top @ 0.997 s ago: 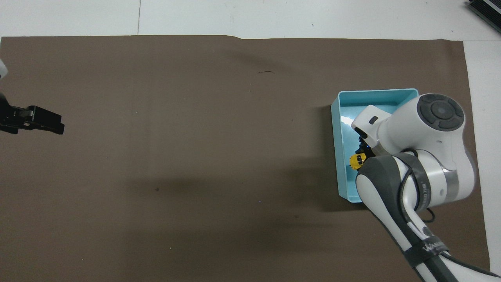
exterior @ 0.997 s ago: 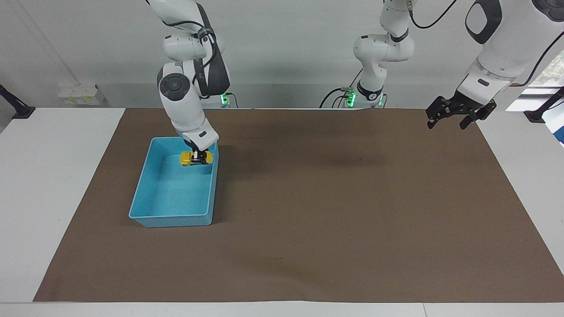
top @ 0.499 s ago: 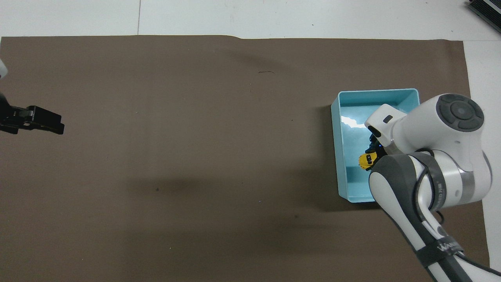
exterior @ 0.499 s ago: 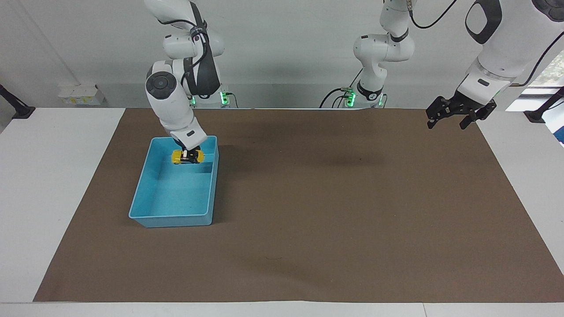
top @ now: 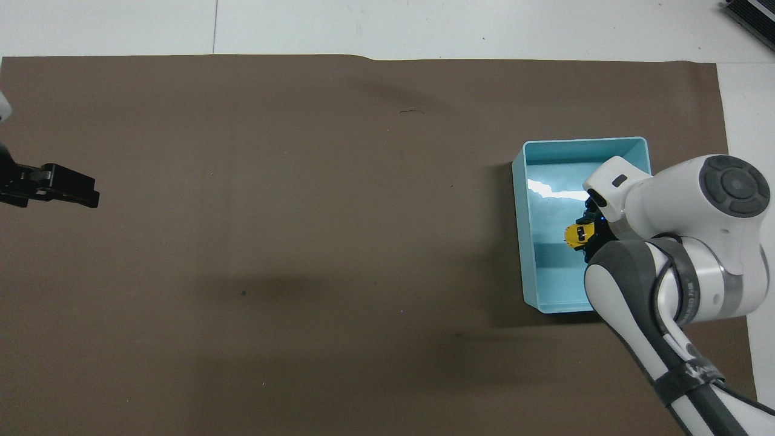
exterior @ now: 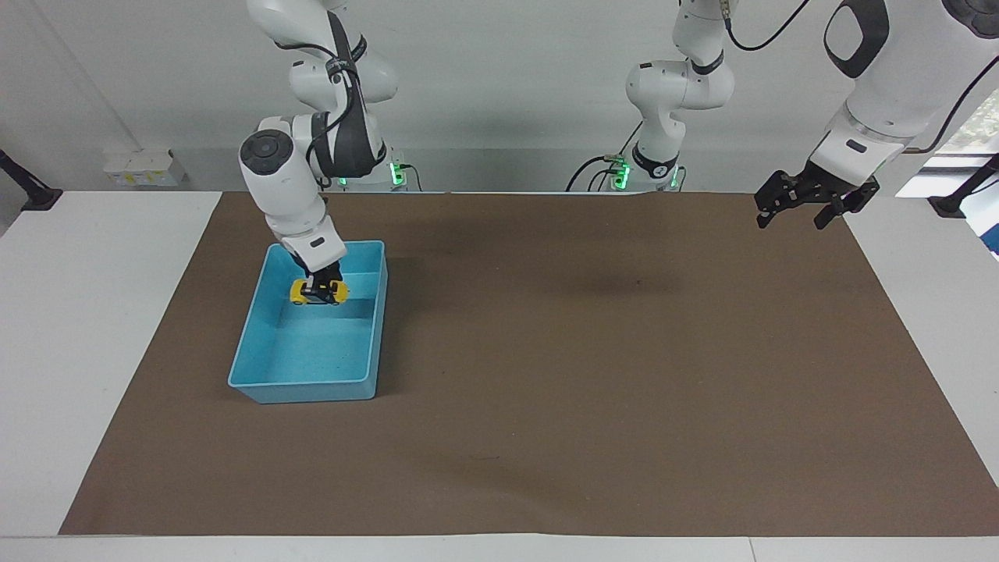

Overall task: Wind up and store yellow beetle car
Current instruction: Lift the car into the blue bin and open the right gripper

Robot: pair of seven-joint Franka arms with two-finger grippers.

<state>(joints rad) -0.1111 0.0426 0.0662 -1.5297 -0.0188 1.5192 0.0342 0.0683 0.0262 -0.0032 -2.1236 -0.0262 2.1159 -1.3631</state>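
Yellow beetle car (exterior: 319,292) gripped by the right gripper (exterior: 321,282) over the blue tray (exterior: 257,351).
Its long axis runs across the tray's width; the left gripper (exterior: 812,207) waits, fingers spread, well apart from the tray.

One high camera faces the robots across the counter (exterior: 546,390); another looks steeply down from their end; both share its brown mat (top: 303,242).

Right tool (exterior: 318,286) clamped and lowered, left tool (exterior: 808,204) raised, waiting.
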